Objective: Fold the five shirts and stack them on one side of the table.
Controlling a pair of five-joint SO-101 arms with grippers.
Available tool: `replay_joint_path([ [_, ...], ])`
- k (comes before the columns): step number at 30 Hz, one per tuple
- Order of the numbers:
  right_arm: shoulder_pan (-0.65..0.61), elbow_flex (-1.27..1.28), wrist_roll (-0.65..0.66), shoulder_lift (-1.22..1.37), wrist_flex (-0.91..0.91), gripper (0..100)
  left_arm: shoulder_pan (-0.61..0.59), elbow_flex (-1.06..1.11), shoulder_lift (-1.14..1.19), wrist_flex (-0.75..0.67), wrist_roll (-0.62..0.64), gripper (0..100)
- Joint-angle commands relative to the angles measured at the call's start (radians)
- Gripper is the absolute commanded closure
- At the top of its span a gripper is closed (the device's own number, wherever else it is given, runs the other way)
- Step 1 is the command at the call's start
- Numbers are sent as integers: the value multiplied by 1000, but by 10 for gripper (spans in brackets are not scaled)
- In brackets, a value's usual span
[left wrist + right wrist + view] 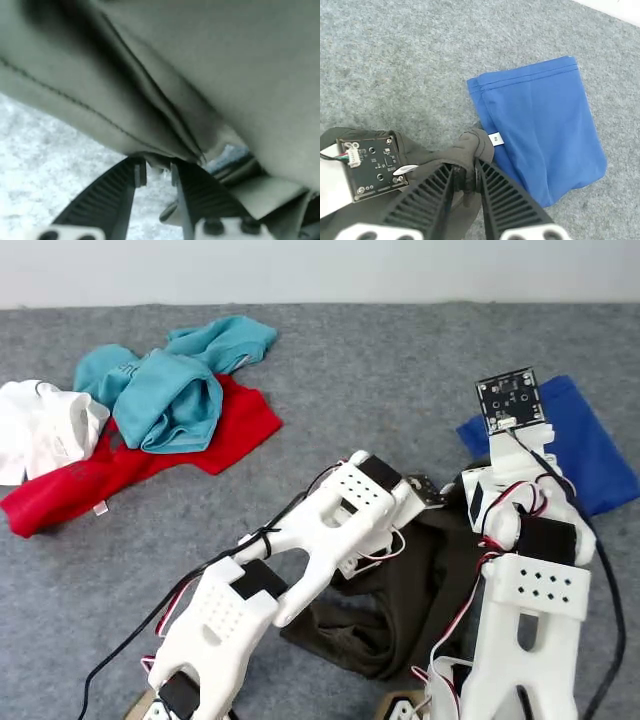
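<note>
From high: dark shirt (400, 610) in a rumpled heap on the grey table (380, 370), between left arm (300, 560) and right arm (530, 590); folded blue shirt (590, 455) just beside it at the right; well apart on the left, teal shirt (170, 390) atop red shirt (150, 465), white shirt (45, 425) touching the red. At the left wrist: left gripper (159, 172) closing on a fold of the dark shirt, cloth draped overhead (stitching plain to see). At the right wrist: right gripper (465, 175) pinched tight on a bunched corner of the dark shirt, just beside the blue shirt's edge and its white label (494, 139).
</note>
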Motion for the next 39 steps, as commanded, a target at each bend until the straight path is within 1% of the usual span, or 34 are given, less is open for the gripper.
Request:
replay_joint_path([
  [1,10,-3,8,-7,-13,989,32,-8,23,-15,2,930],
  [3,10,-3,8,-7,-13,989,32,-38,23,-3,2,979],
  [4,10,-3,8,-7,-13,989,32,-58,23,15,2,987],
  [7,10,-3,8,-7,-13,989,29,-142,23,80,0,983],
  [11,10,-3,8,-7,-13,989,-14,-213,21,87,0,984],
  [15,10,2,8,-7,8,989,-120,-219,-49,87,0,984],
  [21,8,15,8,-7,4,989,-318,-219,-318,87,0,983],
  [25,1,15,8,-7,2,989,-411,-217,-465,86,-2,983],
  [28,-1,15,8,-7,2,989,-436,-217,-509,86,-5,983],
  [33,-1,15,8,-24,5,989,-439,-220,-512,86,-5,983],
  [36,-1,11,8,-101,-2,989,-442,-234,-522,84,-6,983],
  [39,1,11,8,-217,-2,989,-442,-300,-522,84,-6,983],
])
